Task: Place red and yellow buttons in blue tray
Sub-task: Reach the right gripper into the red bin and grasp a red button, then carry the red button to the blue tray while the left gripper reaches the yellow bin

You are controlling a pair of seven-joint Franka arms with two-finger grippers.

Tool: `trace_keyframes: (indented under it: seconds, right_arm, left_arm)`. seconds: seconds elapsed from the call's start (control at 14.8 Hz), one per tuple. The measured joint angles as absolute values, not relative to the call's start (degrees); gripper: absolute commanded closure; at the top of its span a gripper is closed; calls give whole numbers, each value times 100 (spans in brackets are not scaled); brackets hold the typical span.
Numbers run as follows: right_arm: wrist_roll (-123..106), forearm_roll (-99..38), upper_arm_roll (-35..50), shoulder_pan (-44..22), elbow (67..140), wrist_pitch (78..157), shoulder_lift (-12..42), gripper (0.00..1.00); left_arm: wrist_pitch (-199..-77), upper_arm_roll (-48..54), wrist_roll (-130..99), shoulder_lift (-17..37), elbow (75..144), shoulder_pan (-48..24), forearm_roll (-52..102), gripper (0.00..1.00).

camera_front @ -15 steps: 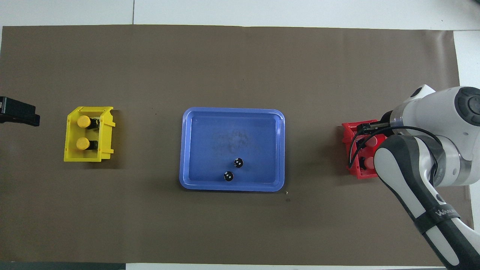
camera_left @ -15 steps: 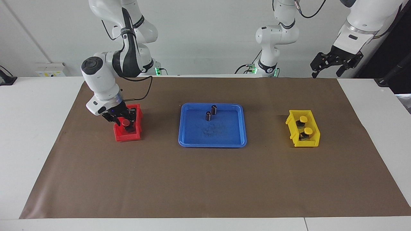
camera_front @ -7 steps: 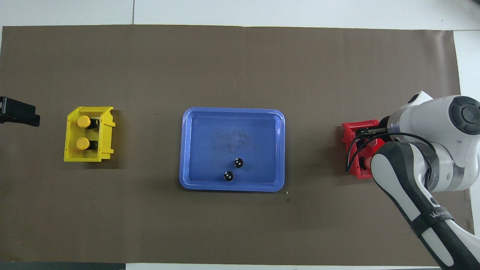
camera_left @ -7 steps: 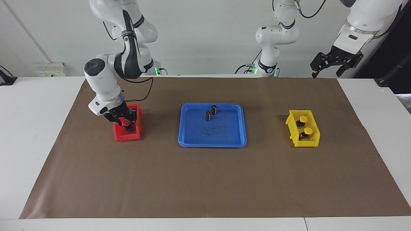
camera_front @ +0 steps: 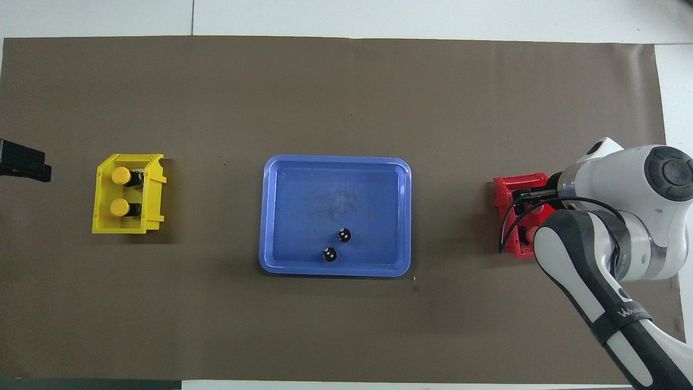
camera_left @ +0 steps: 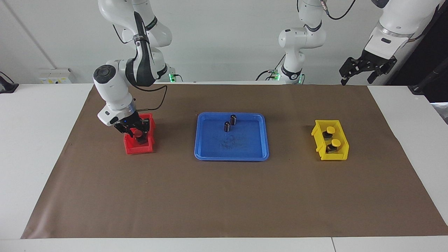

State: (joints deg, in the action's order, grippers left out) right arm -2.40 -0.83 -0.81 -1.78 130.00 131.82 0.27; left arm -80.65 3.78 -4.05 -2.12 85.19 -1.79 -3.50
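Right arm bent over from its base, forearm sloping down toward its own end of the table (camera_left: 42, 147), wrist pointing steeply down; right gripper (camera_left: 134, 131) poised just over the red bin (camera_left: 139, 148), jaws part open at a red button (camera_left: 138, 133) seemingly still standing in the bin, though hard to confirm from this range; second red button (camera_front: 531, 232) barely showing in the overhead view, partly hidden under the arm, in the bin.

Left arm waiting, raised high over its own end of the table, nothing in reach; left gripper (camera_left: 362, 68) hanging in the air over the table's edge, pointing down, jaws spread wide and holding nothing.

Blue tray (camera_left: 252, 154) in the middle of the brown mat (camera_left: 224, 199), between the two bins and well apart from each; two small dark cylinders (camera_left: 230, 123) upright in it, near the rim closest to the robots, just beside each other.

Yellow bin (camera_left: 341, 154) toward the left arm's end, holding two yellow buttons (camera_left: 332, 136), one nearer the robots than the other, each on a dark base.
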Motion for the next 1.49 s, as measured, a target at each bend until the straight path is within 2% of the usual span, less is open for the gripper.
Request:
trace_keyframes:
  seconds: [0.2,0.27,0.47,0.54,0.75,0.88,1.22,1.35,1.49]
  right_arm:
    - [-297,-83,-81,-171,13041,13182,26,41]
    - [-328,-83,-82,-153,13059,13183,24,45]
    - [-437,-83,-83,-87,13125,13184,0,74]
    - [-449,-83,-83,-83,13142,13184,-10,81]
    - [-451,-83,-83,-84,13132,13163,-22,82]
    - [-451,-83,-78,-98,12858,12786,-19,82]
    - [49,-106,-42,-431,10776,10980,374,83]
    - [916,-117,-18,-929,10175,10804,632,83]
    - [1959,-115,10,-1616,9826,10816,884,82]
  left_arm:
    - [-8065,297,-470,-214,8521,-172,-389,0]
    - [-8065,286,-494,-214,8524,-172,-390,0]
    - [-8065,285,-569,-214,8528,-172,-391,0]
    - [-8064,285,-576,-214,8528,-172,-392,0]
    - [-8064,285,-587,-215,8540,-172,-392,0]
    - [-8064,285,-594,-215,8543,-172,-392,0]
    - [-8362,283,-637,-243,8664,-142,-400,0]
    - [-9126,280,-641,-381,9244,-10,-401,3]
    - [-9971,279,-640,-468,10023,75,-401,11]
